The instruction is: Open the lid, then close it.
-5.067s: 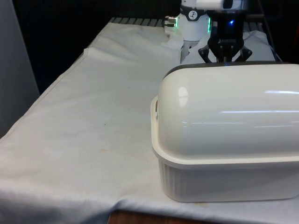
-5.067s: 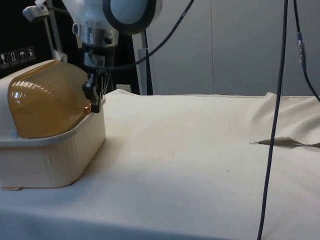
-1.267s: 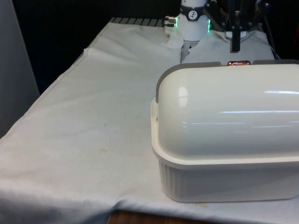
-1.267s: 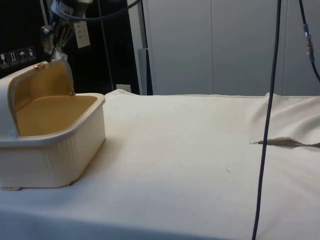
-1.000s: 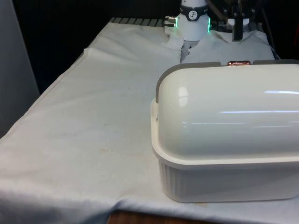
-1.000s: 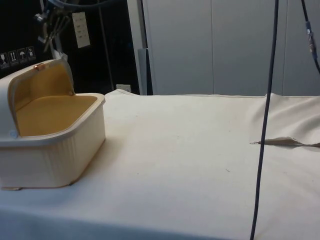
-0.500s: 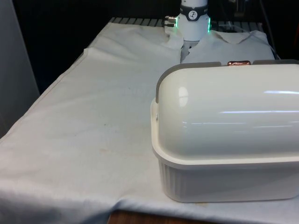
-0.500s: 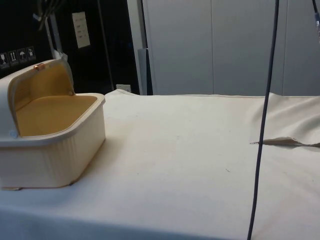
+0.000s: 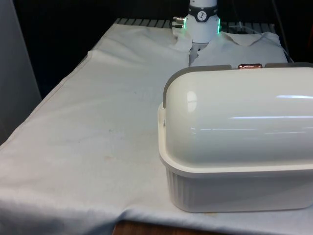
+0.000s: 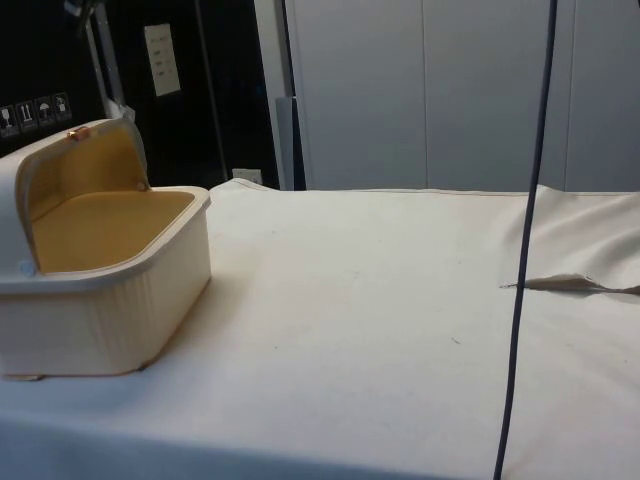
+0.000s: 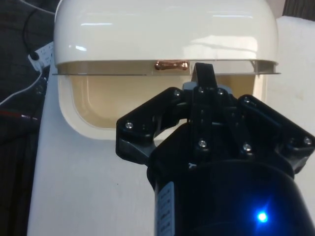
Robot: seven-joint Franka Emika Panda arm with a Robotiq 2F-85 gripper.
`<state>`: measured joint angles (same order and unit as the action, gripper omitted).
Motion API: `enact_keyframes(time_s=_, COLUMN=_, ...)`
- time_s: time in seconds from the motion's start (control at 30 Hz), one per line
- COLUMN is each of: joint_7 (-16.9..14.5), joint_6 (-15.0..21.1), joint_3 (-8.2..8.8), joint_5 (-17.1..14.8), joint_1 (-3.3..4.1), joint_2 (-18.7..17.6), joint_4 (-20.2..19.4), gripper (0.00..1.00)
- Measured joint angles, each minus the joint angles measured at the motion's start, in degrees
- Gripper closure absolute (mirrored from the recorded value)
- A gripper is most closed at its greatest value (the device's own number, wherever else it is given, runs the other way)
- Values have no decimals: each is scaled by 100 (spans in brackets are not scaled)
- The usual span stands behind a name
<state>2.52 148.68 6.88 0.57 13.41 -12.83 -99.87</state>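
i see the cream ribbed plastic bread box (image 10: 110,310) with its rounded roll lid (image 9: 234,117) rolled back, interior bare; black claw (image 11: 203,78) pressed together; white-clothed bench (image 10: 380,330), grey cabinets behind.

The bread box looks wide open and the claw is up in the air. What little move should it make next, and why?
Probably come back down toward the copper handle on the lid's edge. The lid is rolled back and the bread box shows its bare inside, so opening looks done and closing remains. The gripper hangs above, clear of the handle.
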Motion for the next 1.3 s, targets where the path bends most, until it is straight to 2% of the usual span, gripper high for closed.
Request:
enact_keyframes(time_s=0.33, joint_7=-23, joint_6=-579, joint_3=0, joint_5=0, joint_1=0, joint_2=-11, joint_4=206, gripper=100)
enact_keyframes(time_s=0.83, joint_7=-57, joint_6=-561, joint_3=52, joint_5=34, joint_1=0, joint_2=-74, joint_4=218, gripper=99)
enact_keyframes(time_s=0.87, joint_7=-52, joint_6=-561, joint_3=52, joint_5=34, joint_1=0, joint_2=-69, joint_4=218, gripper=97)
enact_keyframes(time_s=0.9, joint_7=-52, joint_6=-561, joint_3=40, joint_5=34, joint_1=6, joint_2=-63, joint_4=223, gripper=87)
enact_keyframes(time_s=1.1, joint_7=-52, joint_6=-561, joint_3=40, joint_5=34, joint_1=11, joint_2=-52, joint_4=223, gripper=58)
enact_keyframes(time_s=1.13, joint_7=-46, joint_6=-561, joint_3=40, joint_5=34, joint_1=11, joint_2=-52, joint_4=223, gripper=58)
enact_keyframes(time_s=1.17, joint_7=-46, joint_6=-561, joint_3=40, joint_5=34, joint_1=17, joint_2=-52, joint_4=223, gripper=53)
enact_keyframes(time_s=1.2, joint_7=-46, joint_6=-561, joint_3=40, joint_5=34, joint_1=17, joint_2=-52, joint_4=223, gripper=44)
enact_keyframes(time_s=1.3, joint_7=-46, joint_6=-567, joint_3=34, joint_5=34, joint_1=17, joint_2=-52, joint_4=223, gripper=30)
